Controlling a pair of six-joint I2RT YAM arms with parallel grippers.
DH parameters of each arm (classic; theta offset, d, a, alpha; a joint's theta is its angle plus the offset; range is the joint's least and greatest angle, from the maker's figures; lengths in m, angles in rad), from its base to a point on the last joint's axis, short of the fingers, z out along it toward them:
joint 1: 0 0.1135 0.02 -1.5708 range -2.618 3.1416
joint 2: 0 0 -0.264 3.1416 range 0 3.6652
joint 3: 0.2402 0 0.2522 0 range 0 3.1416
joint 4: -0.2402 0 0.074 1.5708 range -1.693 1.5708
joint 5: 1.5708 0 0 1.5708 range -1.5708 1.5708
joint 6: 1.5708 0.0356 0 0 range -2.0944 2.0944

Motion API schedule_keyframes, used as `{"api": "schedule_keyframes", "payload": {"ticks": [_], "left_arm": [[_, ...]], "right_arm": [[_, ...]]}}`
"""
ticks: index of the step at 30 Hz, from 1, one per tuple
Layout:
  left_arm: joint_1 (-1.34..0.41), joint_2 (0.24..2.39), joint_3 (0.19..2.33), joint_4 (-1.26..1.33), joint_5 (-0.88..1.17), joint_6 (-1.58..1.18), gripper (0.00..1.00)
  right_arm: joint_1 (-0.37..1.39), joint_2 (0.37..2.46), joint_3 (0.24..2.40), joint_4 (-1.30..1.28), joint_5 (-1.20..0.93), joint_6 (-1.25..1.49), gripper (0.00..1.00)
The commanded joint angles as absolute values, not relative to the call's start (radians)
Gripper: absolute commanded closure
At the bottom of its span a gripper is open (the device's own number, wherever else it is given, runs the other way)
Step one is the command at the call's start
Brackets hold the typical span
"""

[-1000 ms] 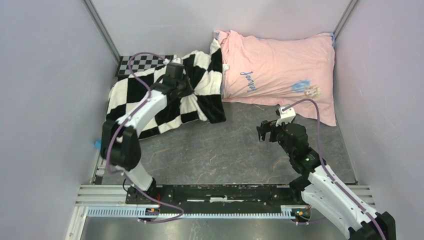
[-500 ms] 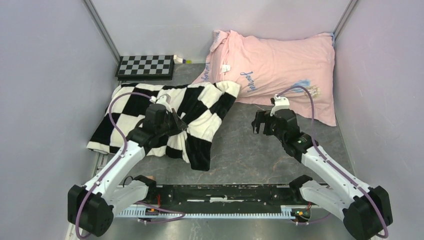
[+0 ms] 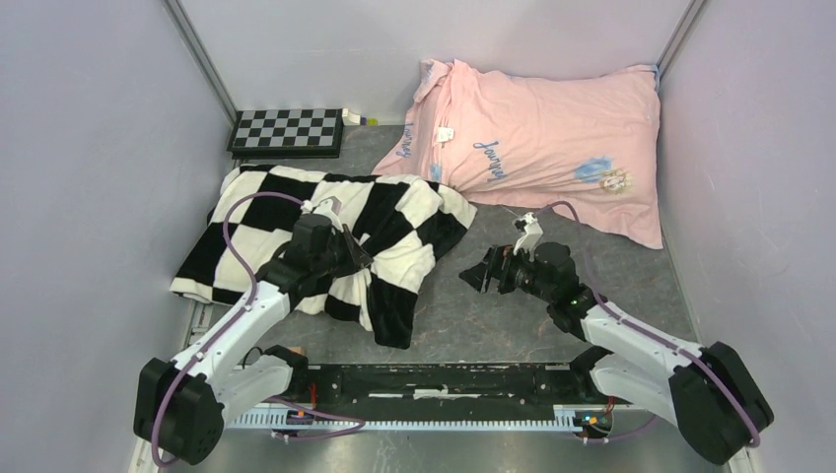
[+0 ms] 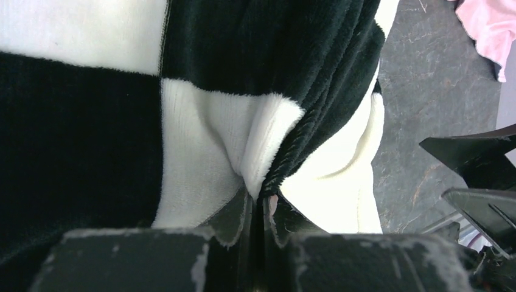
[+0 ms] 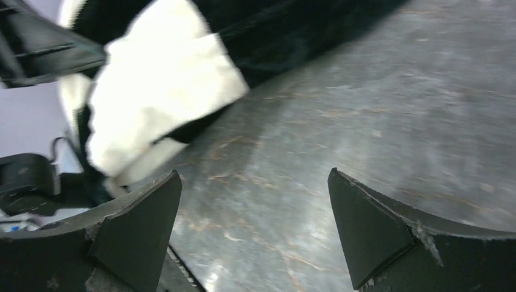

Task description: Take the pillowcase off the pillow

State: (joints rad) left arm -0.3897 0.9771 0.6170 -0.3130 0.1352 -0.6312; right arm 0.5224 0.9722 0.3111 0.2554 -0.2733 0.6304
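Since half a second ago the right pincer (image 3: 480,276) has dropped toward the lower middle of the overhead view and swung leftward, so its tips now point at the pillowcase (image 3: 389,202). The left arm has hardly shifted, and the fabric's upper right corner has sagged a little away from the pink pillow (image 3: 552,138).

The pillowcase – big black and white checker squares – lies rumpled across the left-centre of the overhead frame on the grey tabletop (image 3: 473,325), with one tongue of cloth trailing toward the lower middle. Its upper right corner touches the pink pillow's lower left edge. The pillow itself is plainly visible beside the cloth.

The left pincer (image 3: 345,256) sits on top of the heap. In its wrist view the pincer (image 4: 260,196) is pinched nearly flat on a raised fold of pillowcase (image 4: 201,134), where a white square meets a black one.

The right pincer (image 5: 254,176) is spread wide and holds nothing – bare tabletop (image 5: 395,91) shows between its tips, and the pillowcase (image 5: 164,79) edge lies near, in the upper left of that frame (not touching).

A small rigid checkerboard plate (image 3: 288,129) rests at the upper left, apart from the fabric.
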Motion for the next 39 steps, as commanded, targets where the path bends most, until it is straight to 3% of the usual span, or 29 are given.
{"api": "schedule_keyframes", "payload": {"ticks": [1,6,14,16,19,21,23,26,33,39], "left_arm": [[-0.393,1.007,0.644,-0.217,0.171,-0.640,0.90],[-0.394,0.996,0.649,-0.218,0.206,-0.640,0.88],[-0.394,0.960,0.664,-0.265,0.210,-0.618,0.62],[-0.394,0.960,0.674,-0.282,0.206,-0.613,0.53],[-0.395,0.949,0.702,-0.307,0.195,-0.591,0.38],[-0.396,0.931,0.720,-0.340,0.157,-0.577,0.34],[-0.395,0.922,0.747,-0.383,0.109,-0.556,0.32],[-0.396,0.946,0.783,-0.438,0.058,-0.538,0.32],[-0.444,1.038,0.844,-0.471,0.051,-0.529,0.29],[-0.600,1.124,0.971,-0.559,-0.156,-0.482,0.24]], "right_arm": [[0.622,1.060,0.331,0.532,-0.294,0.793,0.02],[0.764,1.240,0.442,0.588,-0.197,0.826,0.03],[0.957,1.476,0.620,0.661,-0.155,0.842,0.08],[0.967,1.510,0.635,0.664,-0.152,0.844,0.19],[0.966,1.526,0.618,0.653,-0.144,0.844,0.47],[0.966,1.502,0.581,0.630,-0.110,0.825,0.65],[0.968,1.461,0.539,0.592,-0.065,0.799,0.76],[0.966,1.389,0.504,0.502,-0.007,0.747,1.00],[0.966,1.286,0.502,0.364,0.072,0.634,1.00],[0.967,1.284,0.518,0.344,0.053,0.607,1.00]]}}
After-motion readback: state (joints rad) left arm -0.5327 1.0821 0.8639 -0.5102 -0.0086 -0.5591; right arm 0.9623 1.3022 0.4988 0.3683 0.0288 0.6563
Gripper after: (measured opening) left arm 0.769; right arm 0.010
